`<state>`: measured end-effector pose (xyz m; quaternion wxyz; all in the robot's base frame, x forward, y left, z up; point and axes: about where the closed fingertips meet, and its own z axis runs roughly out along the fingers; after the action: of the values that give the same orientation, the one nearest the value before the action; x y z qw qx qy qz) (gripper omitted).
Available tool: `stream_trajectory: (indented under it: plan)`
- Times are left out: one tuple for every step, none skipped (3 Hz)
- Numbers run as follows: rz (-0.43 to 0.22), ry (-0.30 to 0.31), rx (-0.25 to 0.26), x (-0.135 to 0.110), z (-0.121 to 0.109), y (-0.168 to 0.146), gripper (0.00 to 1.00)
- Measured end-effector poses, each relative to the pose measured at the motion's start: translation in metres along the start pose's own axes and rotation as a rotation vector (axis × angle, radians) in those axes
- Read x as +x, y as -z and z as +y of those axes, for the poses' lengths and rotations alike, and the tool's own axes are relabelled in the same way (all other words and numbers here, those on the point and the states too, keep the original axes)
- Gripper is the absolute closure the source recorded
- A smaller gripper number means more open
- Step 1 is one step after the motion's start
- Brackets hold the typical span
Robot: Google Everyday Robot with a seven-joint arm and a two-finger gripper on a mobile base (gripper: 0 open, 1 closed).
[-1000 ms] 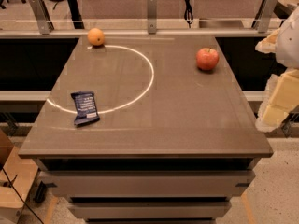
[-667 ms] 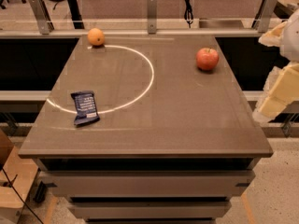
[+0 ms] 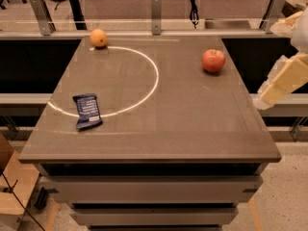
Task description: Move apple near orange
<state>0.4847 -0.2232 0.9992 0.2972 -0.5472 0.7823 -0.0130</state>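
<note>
The red apple (image 3: 213, 60) sits on the grey table (image 3: 192, 129) at the far right. The orange (image 3: 98, 38) sits at the far left corner, just outside a white arc of light on the table top. The two fruits are far apart. My gripper (image 3: 267, 94) is cream-coloured and hangs off the table's right edge, to the right of and nearer than the apple, touching nothing.
A dark blue snack packet (image 3: 87, 111) lies on the left front part of the table. Metal posts (image 3: 155, 12) and a rail stand behind the table's far edge. The floor lies beyond the front and right edges.
My gripper has risen a little along the table's right edge and drifted slightly left. The apple, orange and packet have not moved.
</note>
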Motion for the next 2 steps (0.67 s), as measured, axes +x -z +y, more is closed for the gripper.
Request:
stream_trajectory:
  plan:
    - [-0.025, -0.045, 0.003, 0.002, -0.003, -0.009, 0.00]
    - [-0.119, -0.092, 0.019, -0.007, -0.024, -0.035, 0.00]
